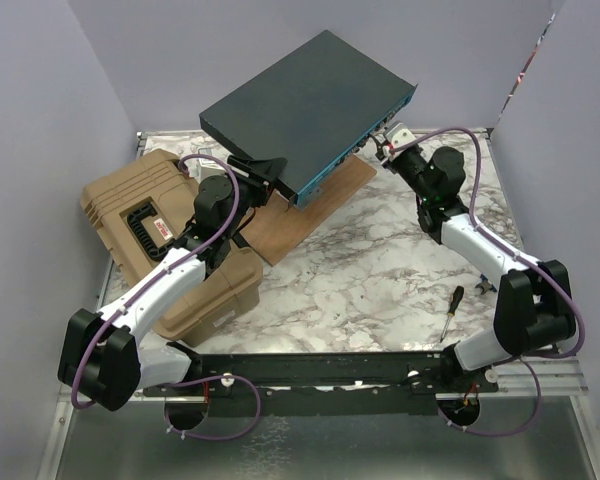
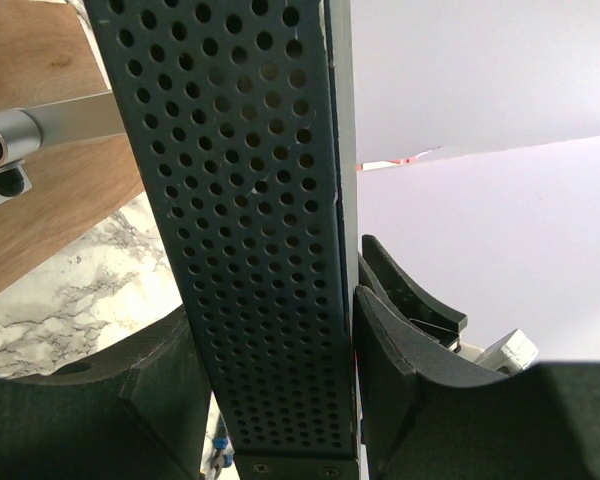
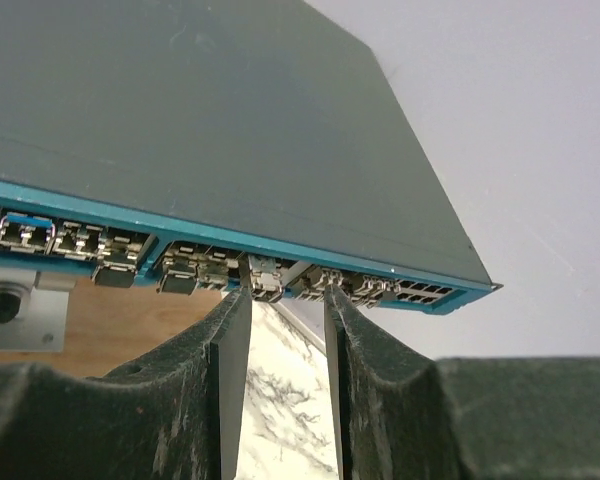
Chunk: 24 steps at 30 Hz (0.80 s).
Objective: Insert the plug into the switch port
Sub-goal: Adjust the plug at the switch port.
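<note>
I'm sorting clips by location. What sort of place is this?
Probably a robot lab test cell: plain pale lilac walls box in a marble-patterned tabletop, two white-and-black robot arms are bolted to a black base rail, and a flat dark grey metal switch is the workpiece.

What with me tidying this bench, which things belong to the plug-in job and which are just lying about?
Job: dark grey flat metal switch with teal front; small silvery plug, seemingly in its port; left claw, clamped on the switch; right claw, open.
Lying about: tan ribbed plastic case; brown wooden board; black-handled screwdriver.
</note>
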Available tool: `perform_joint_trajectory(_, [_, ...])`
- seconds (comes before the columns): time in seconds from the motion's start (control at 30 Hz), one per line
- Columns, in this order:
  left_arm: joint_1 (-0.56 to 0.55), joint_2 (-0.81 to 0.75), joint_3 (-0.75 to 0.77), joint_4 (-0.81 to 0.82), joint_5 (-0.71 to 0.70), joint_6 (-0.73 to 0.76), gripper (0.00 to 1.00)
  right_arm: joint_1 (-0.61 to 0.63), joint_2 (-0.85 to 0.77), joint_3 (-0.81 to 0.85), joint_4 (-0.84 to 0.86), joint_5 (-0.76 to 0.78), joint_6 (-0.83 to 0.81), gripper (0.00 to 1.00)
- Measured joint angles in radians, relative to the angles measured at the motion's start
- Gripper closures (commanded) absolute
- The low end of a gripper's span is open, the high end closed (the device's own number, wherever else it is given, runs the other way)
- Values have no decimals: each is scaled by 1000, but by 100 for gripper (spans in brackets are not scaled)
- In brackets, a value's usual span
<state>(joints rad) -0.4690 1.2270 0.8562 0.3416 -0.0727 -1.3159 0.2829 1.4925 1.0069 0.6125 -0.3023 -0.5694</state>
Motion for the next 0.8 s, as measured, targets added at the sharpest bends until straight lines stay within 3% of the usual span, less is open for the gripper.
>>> perform_joint_trajectory(0.8, [-2, 0, 0, 0, -2, 0, 100, 0, 51, -17, 89, -3, 18, 64])
